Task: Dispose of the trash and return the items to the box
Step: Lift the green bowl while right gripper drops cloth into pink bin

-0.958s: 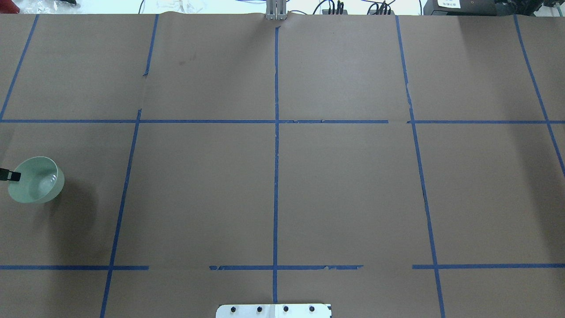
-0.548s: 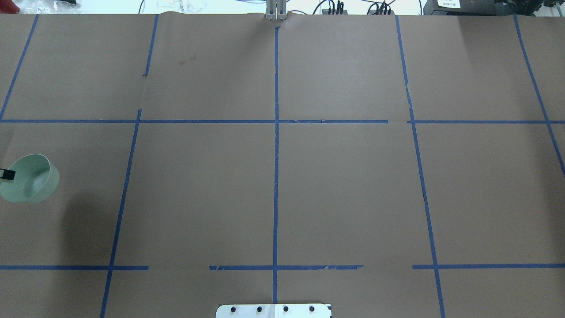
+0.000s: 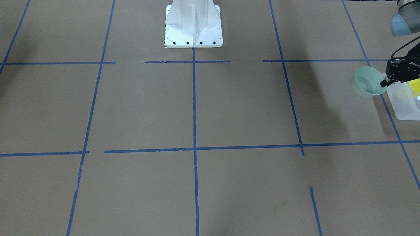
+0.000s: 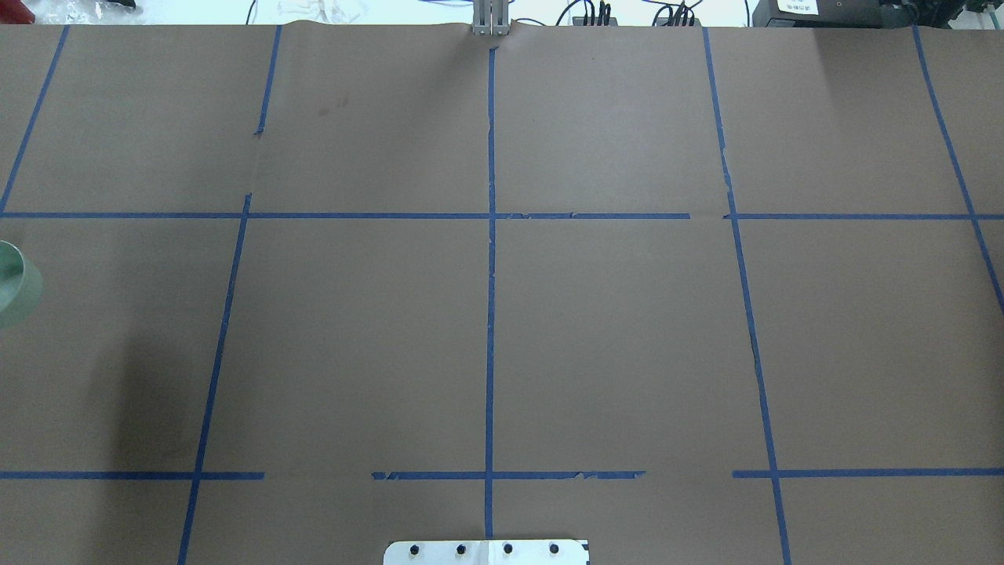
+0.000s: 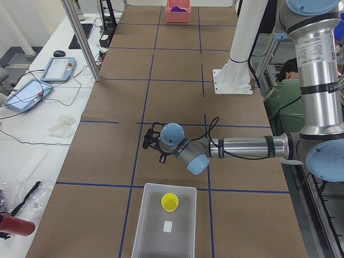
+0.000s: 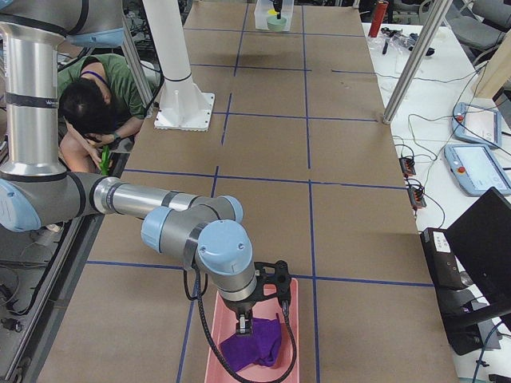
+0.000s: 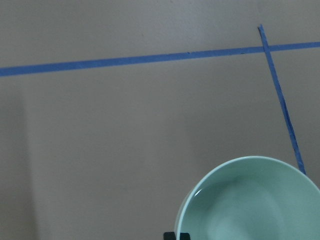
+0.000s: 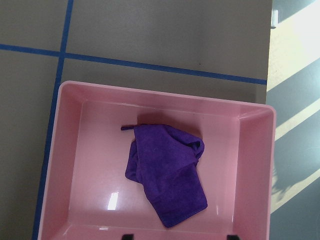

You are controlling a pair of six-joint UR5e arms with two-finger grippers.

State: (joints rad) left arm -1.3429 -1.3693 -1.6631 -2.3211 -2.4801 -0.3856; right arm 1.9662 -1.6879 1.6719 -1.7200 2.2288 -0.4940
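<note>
My left gripper [image 3: 383, 82] is shut on the rim of the pale mint-green bowl [image 3: 365, 82] and holds it tilted above the table, right beside the frosted white box [image 3: 403, 105]. The bowl shows at the left edge of the overhead view [image 4: 11, 284] and fills the lower right of the left wrist view [image 7: 250, 200]. The yellow cup [image 5: 170, 201] stands inside the box [image 5: 161, 236]. My right gripper [image 8: 179, 236] is open and empty, hovering over a pink tray [image 8: 75, 150] that holds a purple cloth [image 8: 167, 180].
The white robot base [image 3: 193, 24] stands at the table's near middle. Brown paper with blue tape lines [image 4: 490, 314] covers the table. A person [image 6: 88, 104] sits behind the robot. Tablets and cables [image 5: 32, 91] lie on the side bench.
The bowl has moved left and slightly farther from the robot in the overhead view, now mostly past the left edge. The left gripper's fingertip has left that view.
</note>
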